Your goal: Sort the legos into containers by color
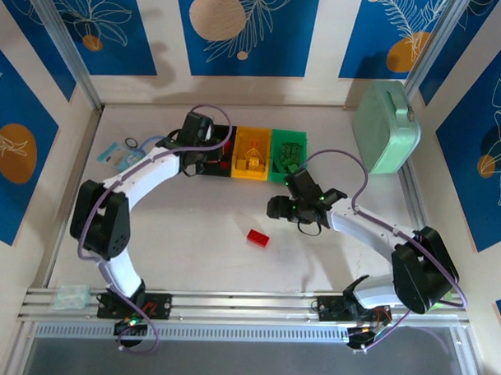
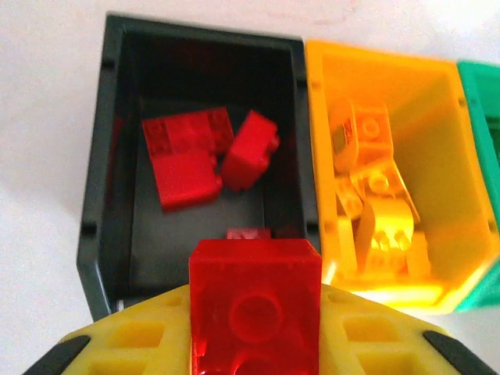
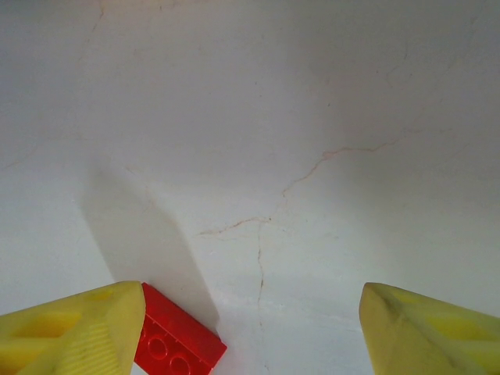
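Note:
My left gripper (image 2: 255, 332) is letting go of a red lego (image 2: 255, 301) over the near end of the black container (image 2: 101, 172). About four red legos (image 2: 187, 160) lie inside that container. Beside it stands the yellow container (image 2: 316, 141) with several yellow legos (image 2: 375, 211), then the green container (image 2: 480, 101). In the top view the left gripper (image 1: 210, 157) covers most of the black container (image 1: 226, 166), left of the yellow (image 1: 253, 153) and green (image 1: 288, 154) ones. My right gripper (image 3: 254, 312) is open over bare table, a red lego (image 3: 176, 344) lying by its left finger. That lego (image 1: 258, 238) lies mid-table, near the right gripper (image 1: 279, 207).
A pale mint case (image 1: 387, 126) leans at the back right. A small clear packet (image 1: 120, 156) lies at the left, and another (image 1: 70, 296) sits on the metal rail (image 1: 246, 307) along the near edge. Wall panels close in the table on three sides.

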Action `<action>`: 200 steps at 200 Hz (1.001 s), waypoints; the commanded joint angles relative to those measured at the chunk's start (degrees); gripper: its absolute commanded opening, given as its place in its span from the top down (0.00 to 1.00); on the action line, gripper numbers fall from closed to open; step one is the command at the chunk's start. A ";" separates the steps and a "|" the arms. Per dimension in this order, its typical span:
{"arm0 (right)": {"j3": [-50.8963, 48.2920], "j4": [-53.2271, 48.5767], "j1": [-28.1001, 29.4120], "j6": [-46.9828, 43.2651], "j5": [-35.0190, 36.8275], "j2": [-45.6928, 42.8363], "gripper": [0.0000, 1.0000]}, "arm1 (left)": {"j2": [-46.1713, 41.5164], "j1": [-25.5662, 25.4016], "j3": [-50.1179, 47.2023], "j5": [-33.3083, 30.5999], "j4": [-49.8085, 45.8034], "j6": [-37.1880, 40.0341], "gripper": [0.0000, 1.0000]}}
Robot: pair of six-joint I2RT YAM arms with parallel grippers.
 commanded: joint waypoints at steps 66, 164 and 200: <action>-1.09 -2.07 0.77 0.77 -0.02 -3.68 0.26 | 13.46 3.16 16.14 -0.49 -5.39 4.82 0.29; 3.65 -3.89 6.43 -4.11 -0.39 3.70 0.23 | -11.63 2.36 -13.24 -1.79 5.62 1.76 0.25; 6.78 -7.02 13.06 -6.78 1.53 8.68 0.21 | -20.51 2.41 -23.98 -2.71 7.47 -0.72 0.24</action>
